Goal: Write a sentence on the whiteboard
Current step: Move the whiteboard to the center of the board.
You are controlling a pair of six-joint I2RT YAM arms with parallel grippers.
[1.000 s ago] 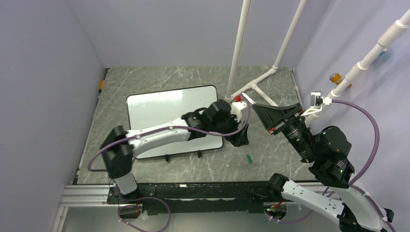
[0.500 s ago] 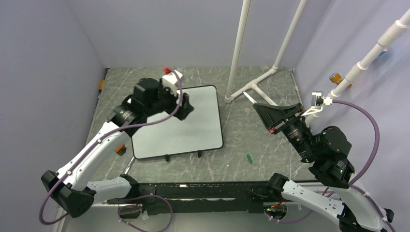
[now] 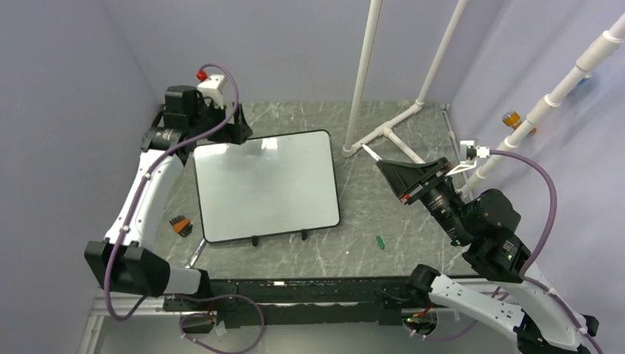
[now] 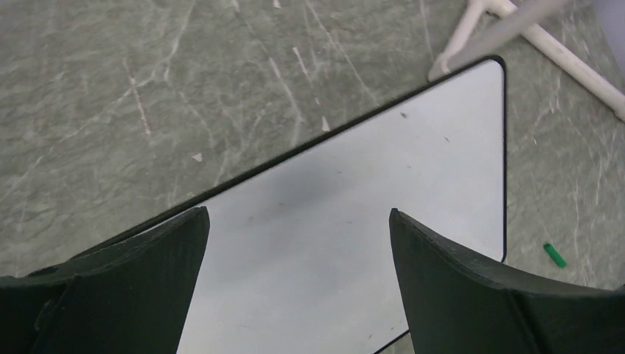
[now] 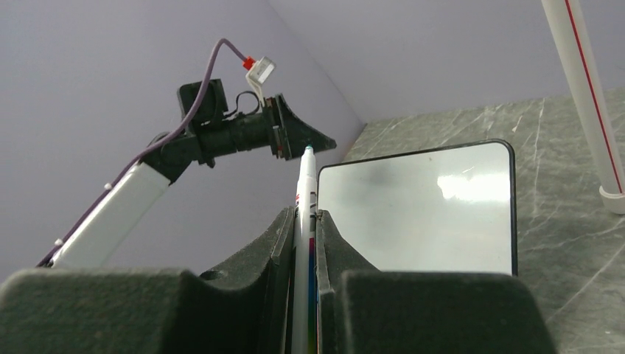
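Grey marbled table (image 3: pixel 295 114), lavender walls.

Near right: the right gripper (image 5: pixel 304 225) was raised off the table, jaws closed on a white marker (image 5: pixel 306 184). The marker's long axis ran along the fingers, green tip forward, aimed far-left toward the whiteboard (image 3: pixel 265 184).

A small green piece (image 3: pixel 380 242) lay on the table near the board's near right corner.

The whiteboard lay flat left of centre, clipped edge toward the arm bases, sides slightly skewed; its long axis could not be judged.

Far left: the left gripper (image 4: pixel 298 221) hovered over the board's far left corner, jaws spread wide, holding nothing.

A white pipe frame (image 3: pixel 362 74) stood beyond.
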